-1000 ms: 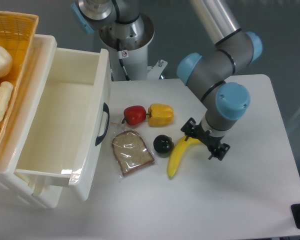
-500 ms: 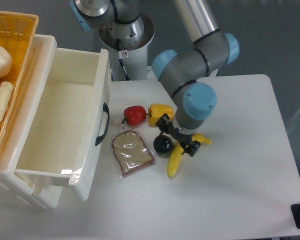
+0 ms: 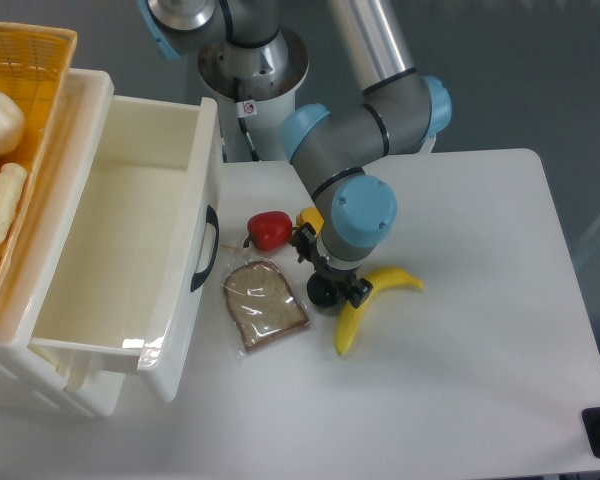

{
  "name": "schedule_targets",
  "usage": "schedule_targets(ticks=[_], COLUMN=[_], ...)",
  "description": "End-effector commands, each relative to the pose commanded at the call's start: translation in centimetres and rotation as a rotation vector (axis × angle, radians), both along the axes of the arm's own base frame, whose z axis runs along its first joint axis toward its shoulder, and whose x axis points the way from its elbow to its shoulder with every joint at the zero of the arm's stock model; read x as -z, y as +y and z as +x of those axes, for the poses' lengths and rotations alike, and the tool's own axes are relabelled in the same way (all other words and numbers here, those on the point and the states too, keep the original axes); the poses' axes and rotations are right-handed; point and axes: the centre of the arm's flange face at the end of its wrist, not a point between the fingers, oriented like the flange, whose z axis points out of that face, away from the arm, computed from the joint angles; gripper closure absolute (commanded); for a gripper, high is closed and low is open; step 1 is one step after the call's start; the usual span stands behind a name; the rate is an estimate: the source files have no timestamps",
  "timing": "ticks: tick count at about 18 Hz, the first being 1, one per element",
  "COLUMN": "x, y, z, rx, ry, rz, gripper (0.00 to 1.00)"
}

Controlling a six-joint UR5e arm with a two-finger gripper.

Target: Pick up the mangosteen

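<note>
The mangosteen point(image 3: 322, 296) is a small glossy black fruit on the white table, between the bagged bread and the banana. Only its lower part shows, because my gripper point(image 3: 331, 268) hangs right above it. The two black fingers point(image 3: 303, 241) stand spread apart on either side of the fruit, so the gripper is open and grips nothing. Whether the fingers touch the fruit cannot be told from this view.
A red pepper point(image 3: 269, 229) and a yellow pepper point(image 3: 308, 216), mostly hidden by the wrist, lie just behind. A banana point(image 3: 364, 301) lies right of the fruit, a bagged bread slice point(image 3: 266, 305) left. The open white drawer point(image 3: 130, 250) and a basket of rolls point(image 3: 10, 140) stand at the left.
The arm has swung left from above the banana's right end to directly over the mangosteen. The banana, which the arm covered before, now shows almost in full. Nothing on the table moved.
</note>
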Motion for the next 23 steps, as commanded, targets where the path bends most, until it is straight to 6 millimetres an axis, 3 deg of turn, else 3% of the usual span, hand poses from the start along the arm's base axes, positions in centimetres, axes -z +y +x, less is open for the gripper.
schedule_targets(ticks=[7, 15, 19, 23], x=[0.4, 0.2, -1.1, -2.6], y=[0.2, 0.0, 0.1, 0.6], z=[-0.2, -0.8, -1.9, -2.4], rx=[0.000, -0.002, -0.004, -0.014], ry=[-0.002, 0.025, 0.048, 0.071], rz=[-0.003, -0.030, -0.013, 0.006], gripper=[0.04, 0.43, 0.75, 0.75])
